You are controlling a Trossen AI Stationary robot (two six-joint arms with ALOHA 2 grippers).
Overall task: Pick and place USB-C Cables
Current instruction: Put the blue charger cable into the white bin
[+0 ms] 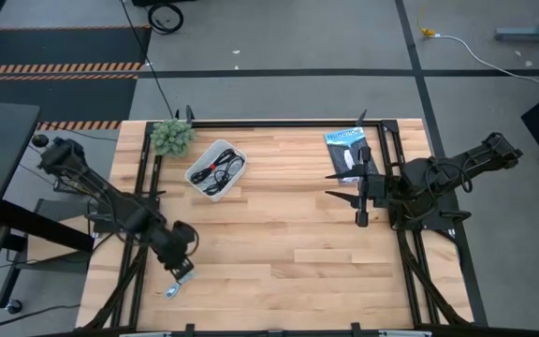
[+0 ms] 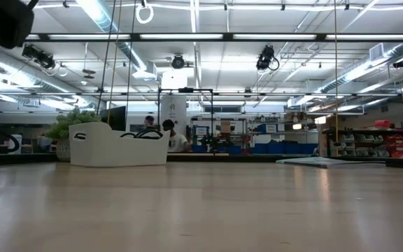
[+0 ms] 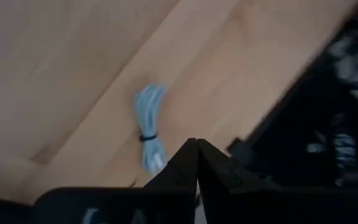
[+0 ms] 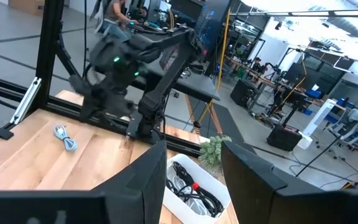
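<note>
Currently, my left gripper [image 3: 196, 144], fingers pressed together empty, hovers near the silver-grey cable [image 3: 149, 127]; right gripper [image 4: 194, 163] parked, fingers spread.

bench [image 1: 279, 243]: light wood with pale stripes
short cable [image 3: 149, 127]: silver-grey, showing a black tie
bin [image 1: 201, 180]: white
cables in bin [image 1: 225, 167]: black, one wearing a red tie
packet [image 1: 346, 150]: blue and black with a white item
plant [image 1: 171, 136]: green
left pincer [image 3: 196, 163]: black
right pincer [image 4: 194, 180]: black
</note>
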